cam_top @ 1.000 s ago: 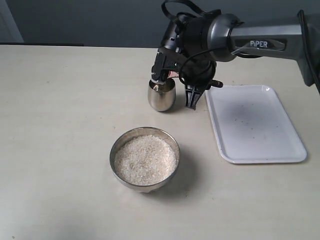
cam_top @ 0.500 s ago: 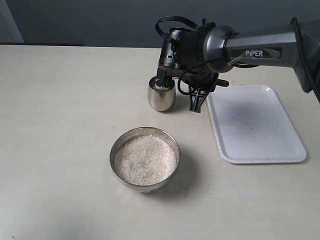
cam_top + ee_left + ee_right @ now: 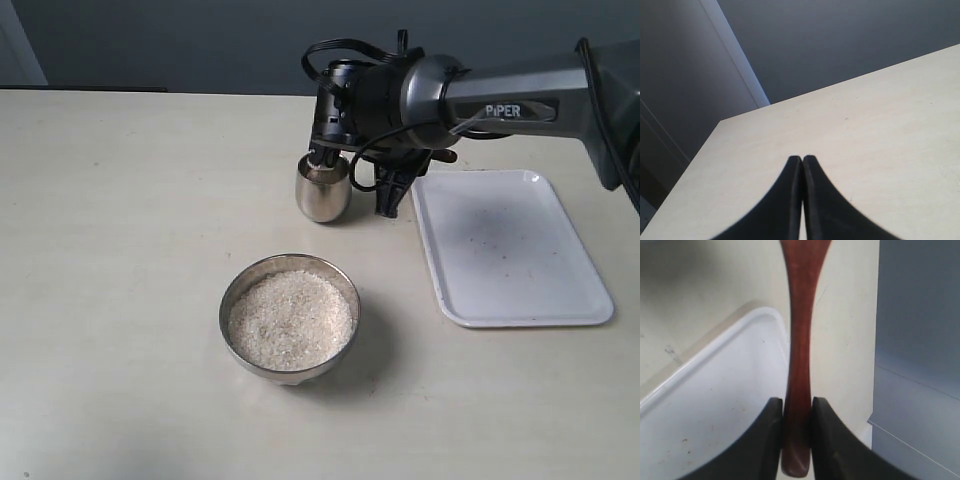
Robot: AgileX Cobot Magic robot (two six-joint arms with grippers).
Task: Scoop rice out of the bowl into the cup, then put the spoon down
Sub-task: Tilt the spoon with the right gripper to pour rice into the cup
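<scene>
**Spoon held by the cup, bowl full of rice**

Nearest the exterior camera stands the steel bowl [image 3: 224, 305], filled almost to its rim with white rice [image 3: 290, 320]. It rests on the pale table [image 3: 120, 250], apart from everything else. Farther back and to the right lies a white rectangular tray [image 3: 510, 250], bare except for a few dark specks. Level with the tray's far end and to its left, the small steel cup [image 3: 323, 195] stands upright (what it holds cannot be made out from here). The right arm [image 3: 520, 100] reaches in from the right, and its wrist hangs right over the cup's mouth, close to the tray's far left corner.

The right wrist view shows the right gripper [image 3: 797, 407] with its jaws narrowed on the reddish-brown wooden spoon [image 3: 799, 350], clamping the thin handle near its end. The handle runs out past the tray's rounded corner, and the scoop lies beyond the edge of the picture.

The left gripper [image 3: 802, 161] has its jaws pressed together, holding nothing, above bare table with a grey wall [image 3: 840, 45] beyond.
</scene>
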